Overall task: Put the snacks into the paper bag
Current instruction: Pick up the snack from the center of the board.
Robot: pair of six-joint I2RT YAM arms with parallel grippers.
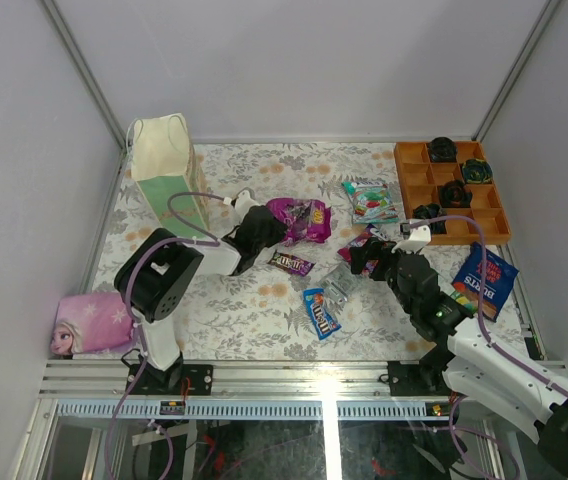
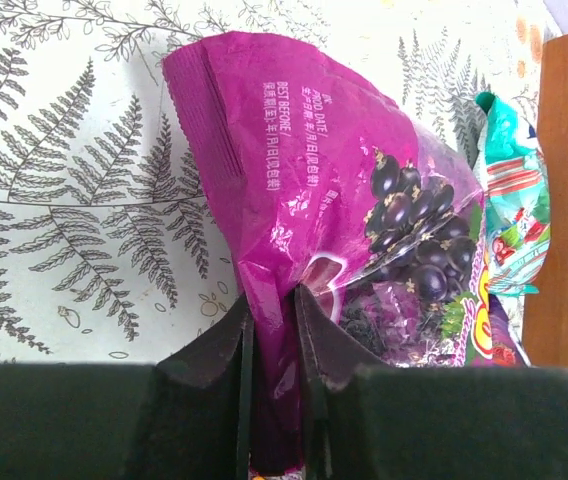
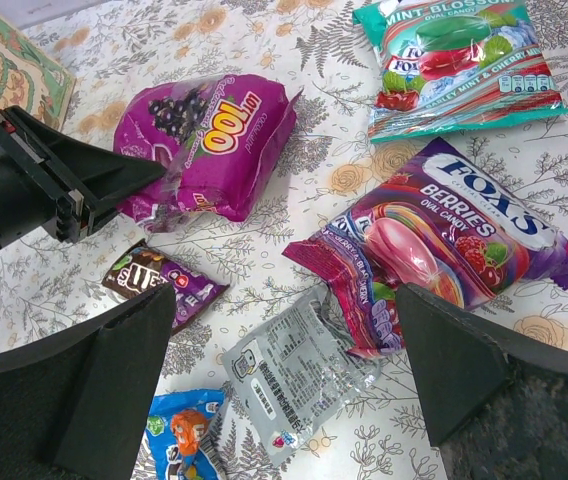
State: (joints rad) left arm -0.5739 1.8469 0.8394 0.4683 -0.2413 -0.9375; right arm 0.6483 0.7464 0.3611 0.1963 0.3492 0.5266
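Paper bag (image 1: 164, 165) upright at table's (image 1: 254, 310) 10 o'clock corner. Orange tray (image 1: 451, 190) at 2 o'clock, dark round things inside. Pink item (image 1: 89, 325) at 8 o'clock. BURTS bag (image 1: 485, 279) at 4 o'clock.

Near centre: magenta bag (image 1: 302, 220), left end effector (image 1: 262, 232) touching its 9 o'clock edge. Dark bar (image 1: 291, 264) just beside, at bag's 6 o'clock. Blue packet (image 1: 321, 312) and silver wrapper (image 1: 338, 285) nearer arms. Sweets bag (image 1: 370, 200) at magenta bag's 2 o'clock. Right end effector (image 1: 369, 255) just beyond silver wrapper, jaws open.
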